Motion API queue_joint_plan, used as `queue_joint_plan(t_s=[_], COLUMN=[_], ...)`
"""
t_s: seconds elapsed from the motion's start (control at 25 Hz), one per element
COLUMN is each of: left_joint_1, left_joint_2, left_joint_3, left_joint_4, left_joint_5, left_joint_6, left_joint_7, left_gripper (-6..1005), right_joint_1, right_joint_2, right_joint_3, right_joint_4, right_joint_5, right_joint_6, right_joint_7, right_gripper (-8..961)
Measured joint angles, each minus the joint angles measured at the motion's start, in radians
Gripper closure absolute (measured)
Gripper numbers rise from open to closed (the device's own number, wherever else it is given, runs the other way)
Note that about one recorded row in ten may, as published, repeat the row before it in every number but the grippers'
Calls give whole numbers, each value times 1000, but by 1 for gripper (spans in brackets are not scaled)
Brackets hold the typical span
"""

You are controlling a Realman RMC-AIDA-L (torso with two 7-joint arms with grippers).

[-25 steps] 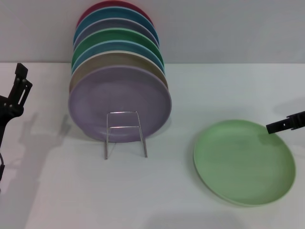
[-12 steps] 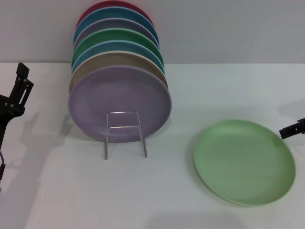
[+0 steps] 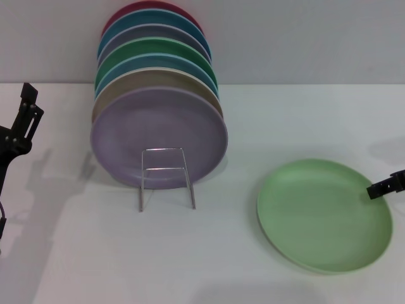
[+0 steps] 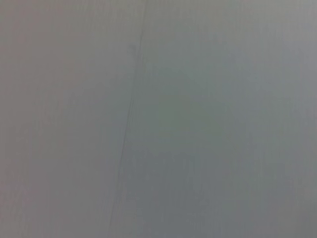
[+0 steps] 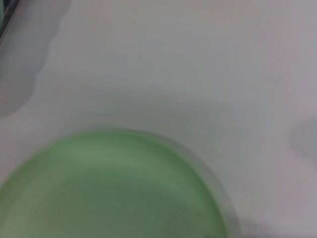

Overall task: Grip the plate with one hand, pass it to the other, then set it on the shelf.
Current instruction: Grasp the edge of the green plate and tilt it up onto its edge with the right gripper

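the round, matte pastel-green plate is lying flat on the white counter. the right end effector is hovering at its rim, finger state indiscernible; the left end effector is sitting parked, likewise indiscernible.

Round matte pastel-green plate is plain on the white bench; thin silver wire rack; front upright plate looks lilac.

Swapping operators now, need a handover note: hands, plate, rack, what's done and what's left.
Right hand: at the far-right rim of the light green plate, no grip evident.
Left hand: raised at the table's left edge, holding nothing.
Plate lies flat on the table, right of the wire rack.
Rack holds a row of upright plates, lilac plate in front.
Done: nothing. Left: grip, handover, racking.
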Motion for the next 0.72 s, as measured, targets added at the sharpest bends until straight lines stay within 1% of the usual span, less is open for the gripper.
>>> queue_joint_plan(t_s=[0.2,0.36,0.72], left_joint_1=[2,3,4], left_joint_2=[1,1,3], left_joint_3=[0,0,-7], left_joint_4=[0,1,6], left_joint_5=[0,0,0], left_joint_6=[1,2,3], left_joint_7=[0,0,0], left_gripper=[139,139,139], right_joint_1=[-2,-5,0], right_joint_2=[3,10,14], right_joint_3=[-1,0,6], right_joint_4=[-26,-34,-61], right_joint_5=[0,0,-13], right_joint_6=[-18,-30,-50], right_joint_7=[0,1,8], right_gripper=[358,379,428])
